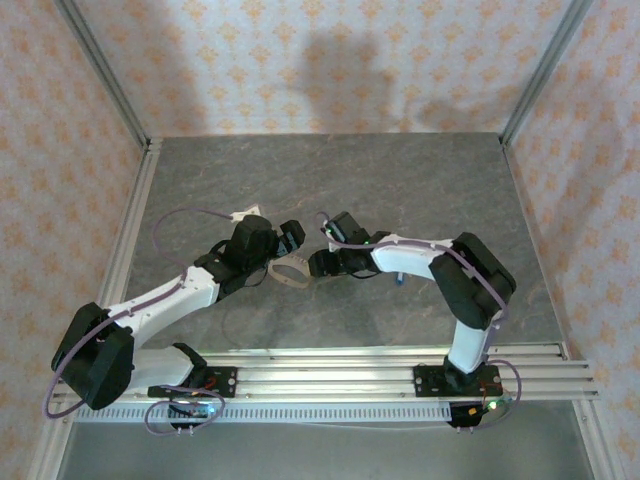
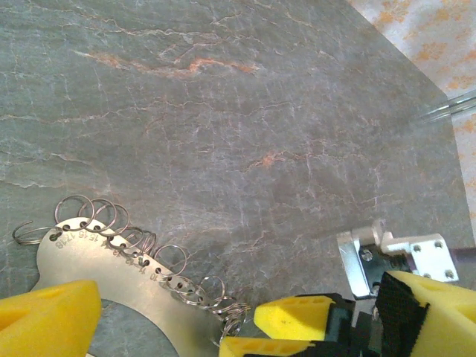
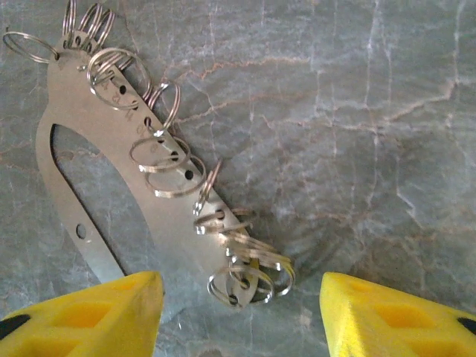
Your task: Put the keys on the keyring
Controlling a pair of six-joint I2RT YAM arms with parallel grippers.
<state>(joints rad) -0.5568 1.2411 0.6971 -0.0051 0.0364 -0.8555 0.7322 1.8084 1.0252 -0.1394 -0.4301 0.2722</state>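
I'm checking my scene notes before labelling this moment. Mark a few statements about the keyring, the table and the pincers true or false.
1. The keyring lies flat on the table. True.
2. Several wire rings are threaded through holes along it. True.
3. The right pincer is shut on the keyring. False: its yellow fingers stand wide apart, either side of the keyring's end.
4. The table is bare pale wood. False: it is grey with stone-like veins.
5. The left pincer sits at the table's far edge. False: it is close beside the keyring, mid-table.
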